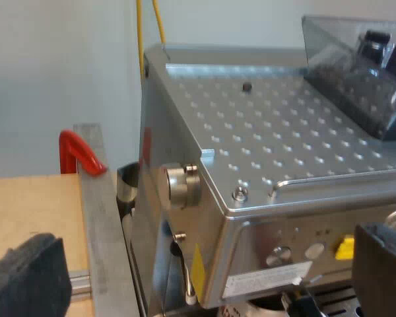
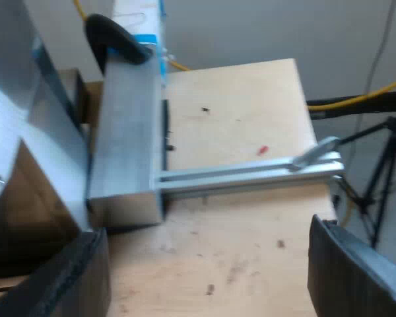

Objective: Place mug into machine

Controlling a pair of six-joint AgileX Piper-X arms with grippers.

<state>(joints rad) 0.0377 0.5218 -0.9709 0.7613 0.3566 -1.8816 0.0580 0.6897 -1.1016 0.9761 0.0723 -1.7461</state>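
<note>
**Hovering open-jawed, with the mug unconfirmed at the machine's front**

Left wrist view: the left gripper [image 1: 204,284] hung beside the upper front corner of the espresso machine [image 1: 251,165]. Its fingers [image 1: 26,277] were spread wide with nothing between them. From that height it looked down on the perforated top, the bean hopper [image 1: 363,72] at the top's far edge, and a round knob [image 1: 179,185] on the side wall. I judged this a surveying stance, not a grasp. A pale rounded shape [image 1: 264,308] just beneath the front panel may have been the mug, but too little of it showed to tell. A red clamp [image 1: 79,155] gripped a metal rail [image 1: 102,224] at the edge of the desk [image 1: 26,211], probably to pin the frame down.

Right wrist view: the right gripper [image 2: 204,284] hovered over bare wood, its jaws released and empty. A thick metal beam [image 2: 125,132] lay across the desk, and a slim bar [image 2: 251,173] ran from it toward the desk's edge. A tripod [image 2: 383,165] stood beyond that edge.

From the left wrist came the machine's top and controls. From the right wrist came the desk's open surface and the stand beyond it.
</note>
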